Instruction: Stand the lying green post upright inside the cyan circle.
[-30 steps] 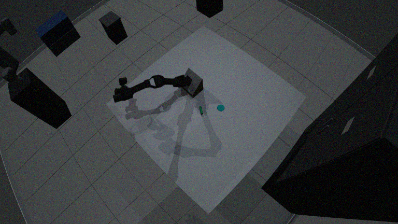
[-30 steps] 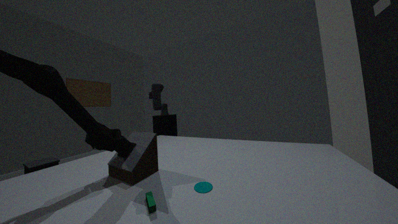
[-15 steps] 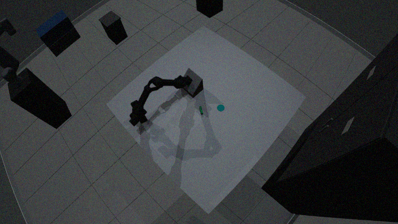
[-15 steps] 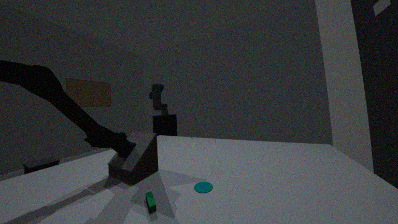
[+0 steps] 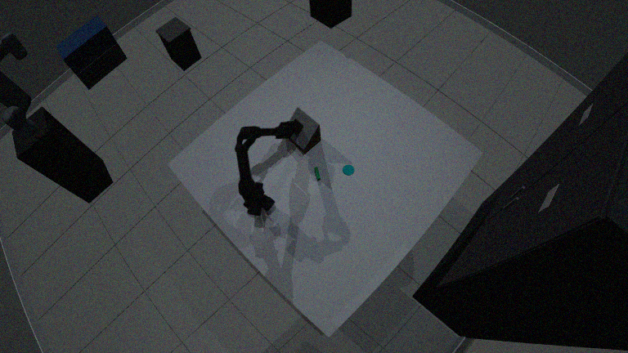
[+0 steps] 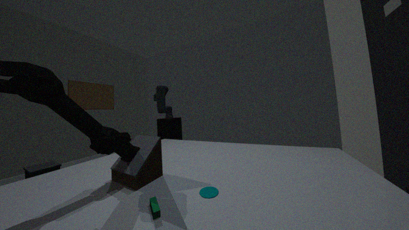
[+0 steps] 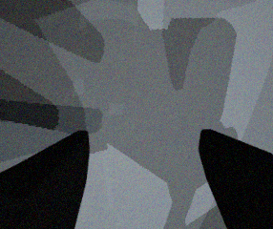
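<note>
Beyond the exterior view's left edge — the pincer point(image 5: 262, 216) point(image 7: 144, 140), cut off

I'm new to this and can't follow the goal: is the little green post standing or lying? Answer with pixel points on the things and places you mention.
Lying down: the green post point(image 5: 316, 173) point(image 6: 154, 207) rests with a long side on the white tabletop point(image 5: 393, 145) point(image 6: 271, 179).

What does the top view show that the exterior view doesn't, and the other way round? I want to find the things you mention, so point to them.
Only the top view: the gripper point(image 5: 262, 216) and a blue-topped box point(image 5: 82, 37).
Only the exterior view: an orange-brown panel point(image 6: 91, 95) on the wall.
Both: the green post point(image 5: 316, 173) point(image 6: 154, 206) lying down, the cyan circle point(image 5: 347, 170) point(image 6: 209, 192) and the wedge-shaped base point(image 5: 312, 122) point(image 6: 150, 167) under the arm.
</note>
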You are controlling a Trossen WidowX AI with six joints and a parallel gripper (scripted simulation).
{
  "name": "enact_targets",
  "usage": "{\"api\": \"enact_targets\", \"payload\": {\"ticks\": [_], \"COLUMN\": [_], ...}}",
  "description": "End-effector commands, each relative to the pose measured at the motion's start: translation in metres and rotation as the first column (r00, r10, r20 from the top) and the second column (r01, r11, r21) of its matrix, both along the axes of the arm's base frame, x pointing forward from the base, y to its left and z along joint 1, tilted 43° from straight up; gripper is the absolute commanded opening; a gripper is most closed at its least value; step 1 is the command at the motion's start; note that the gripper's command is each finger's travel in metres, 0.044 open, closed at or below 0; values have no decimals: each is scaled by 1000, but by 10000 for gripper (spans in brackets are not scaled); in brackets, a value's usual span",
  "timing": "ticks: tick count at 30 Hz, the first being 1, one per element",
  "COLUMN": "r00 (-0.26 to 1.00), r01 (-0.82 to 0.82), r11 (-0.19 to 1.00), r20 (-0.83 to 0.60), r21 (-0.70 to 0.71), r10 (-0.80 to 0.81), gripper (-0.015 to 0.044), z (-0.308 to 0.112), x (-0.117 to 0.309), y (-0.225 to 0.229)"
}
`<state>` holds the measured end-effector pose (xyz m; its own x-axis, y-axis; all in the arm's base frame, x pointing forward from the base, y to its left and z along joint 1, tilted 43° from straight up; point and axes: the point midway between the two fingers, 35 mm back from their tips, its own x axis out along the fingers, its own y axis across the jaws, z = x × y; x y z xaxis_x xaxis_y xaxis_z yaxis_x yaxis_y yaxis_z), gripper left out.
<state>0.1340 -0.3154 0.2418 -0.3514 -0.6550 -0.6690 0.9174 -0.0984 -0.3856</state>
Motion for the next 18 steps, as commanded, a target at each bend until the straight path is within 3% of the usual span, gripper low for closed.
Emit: {"api": "enact_targets", "payload": {"ticks": [1,10,18], "r00": [990,910,776], "r01": [-139,-397,-585], "r11": [988,905,780], "r20": [-17,-67,-127], "r21": [62,155,221], "r10": [141,410,618], "gripper": [233,233,233], "z": [-27,-70,-102], "x": [49,115,135], "y": [37,131,222]}}
